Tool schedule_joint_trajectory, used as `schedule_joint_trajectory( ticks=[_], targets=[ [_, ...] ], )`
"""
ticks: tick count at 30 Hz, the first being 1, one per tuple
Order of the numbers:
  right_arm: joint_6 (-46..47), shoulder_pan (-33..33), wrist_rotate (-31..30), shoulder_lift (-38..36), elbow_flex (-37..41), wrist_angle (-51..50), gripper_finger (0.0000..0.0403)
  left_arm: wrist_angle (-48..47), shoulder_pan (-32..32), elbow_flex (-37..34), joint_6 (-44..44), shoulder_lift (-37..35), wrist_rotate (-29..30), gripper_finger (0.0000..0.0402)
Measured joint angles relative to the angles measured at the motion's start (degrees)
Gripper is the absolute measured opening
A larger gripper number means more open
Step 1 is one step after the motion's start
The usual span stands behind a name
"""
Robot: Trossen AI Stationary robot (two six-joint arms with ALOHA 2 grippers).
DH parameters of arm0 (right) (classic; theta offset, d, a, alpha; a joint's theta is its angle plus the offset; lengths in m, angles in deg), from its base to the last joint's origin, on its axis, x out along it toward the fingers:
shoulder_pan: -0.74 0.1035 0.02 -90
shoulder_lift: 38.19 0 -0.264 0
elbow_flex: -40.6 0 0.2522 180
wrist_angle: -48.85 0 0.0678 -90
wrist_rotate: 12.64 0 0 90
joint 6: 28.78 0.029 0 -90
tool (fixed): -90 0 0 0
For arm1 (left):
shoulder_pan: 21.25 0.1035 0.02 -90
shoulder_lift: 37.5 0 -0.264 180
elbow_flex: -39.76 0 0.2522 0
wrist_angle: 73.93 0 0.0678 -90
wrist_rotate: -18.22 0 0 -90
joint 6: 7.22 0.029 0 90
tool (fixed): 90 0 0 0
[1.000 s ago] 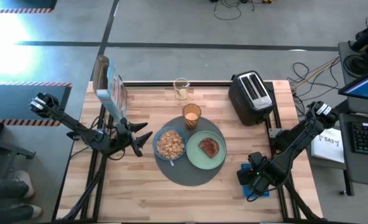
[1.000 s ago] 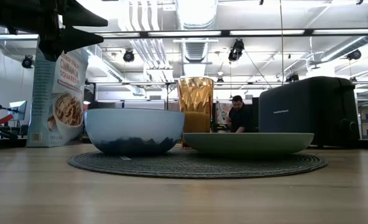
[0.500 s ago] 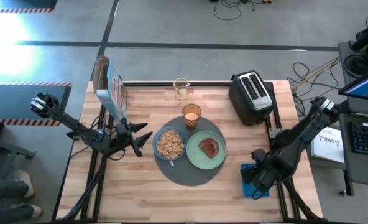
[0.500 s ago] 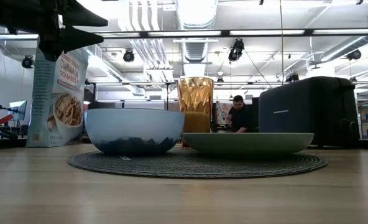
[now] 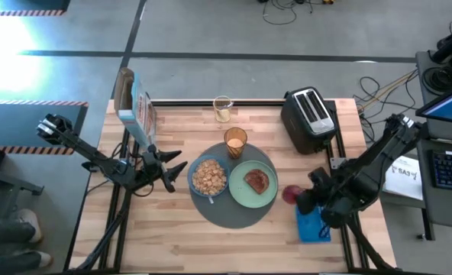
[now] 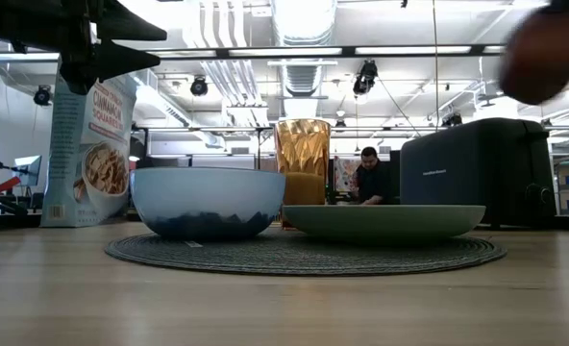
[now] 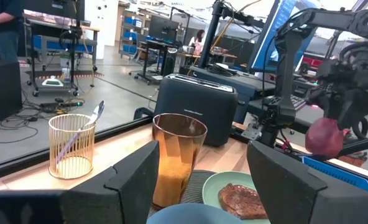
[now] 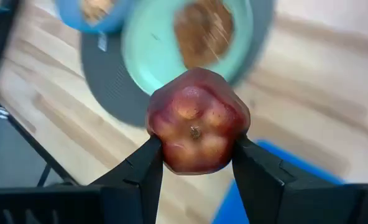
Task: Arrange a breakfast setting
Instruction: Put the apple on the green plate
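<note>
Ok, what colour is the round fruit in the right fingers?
Deep red with yellowish patches, the round fruit; the right wrist view shows it best.

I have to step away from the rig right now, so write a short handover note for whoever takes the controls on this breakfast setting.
Right gripper: shut on the red fruit, held in the air between the blue basket and the pale-green plate.
Left gripper: open, waiting beside the blue bowl.
Done: on the grey mat sit the bowl with cereal, the plate with toast and the amber tumbler.
Left: set the fruit down, probably on the plate. The spoon is in the wire cup at the table's back edge.
</note>
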Motion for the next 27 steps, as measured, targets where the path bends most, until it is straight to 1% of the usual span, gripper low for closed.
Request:
schedule_joint_trajectory(
  ticks=[4, 8, 11, 15, 18, 21, 23, 27],
  targets=[
    [-10.3, -2.4, -8.0, 2.8, 1.5, 7.7, 0.0155, 0.0, 0.0, 0.0, 0.0, 0.0, 0.0, 0.0227],
    [-19.5, -5.9, -11.0, 8.0, 2.4, 13.8, 0.0155, 0.0, 0.0, 0.0, 0.0, 0.0, 0.2, 0.0227],
    [-23.4, -8.3, -14.3, 12.4, 2.4, 15.5, 0.0155, 0.0, 0.0, 0.0, 0.0, 0.0, 0.4, 0.0227],
    [-29.0, -10.6, -18.8, 17.9, 2.4, 21.0, 0.0155, -0.1, 0.0, 0.0, 0.0, 0.0, 0.5, 0.0227],
    [-32.9, -11.7, -20.3, 21.9, 2.4, 27.0, 0.0155, -0.1, 0.0, 0.0, 0.0, 0.0, 0.5, 0.0227],
    [-36.8, -12.6, -20.6, 25.7, 2.3, 32.4, 0.0155, 0.0, 0.0, 0.0, 0.0, 0.0, 0.5, 0.0227],
    [-38.1, -13.2, -20.6, 27.7, 2.3, 34.4, 0.0157, -0.1, 0.0, 0.0, -0.3, 0.0, 0.5, 0.0227],
    [-38.2, -14.3, -20.6, 30.9, 2.3, 35.4, 0.0171, -0.5, 0.0, 0.0, -2.6, 0.0, 0.5, 0.0227]
  ],
)
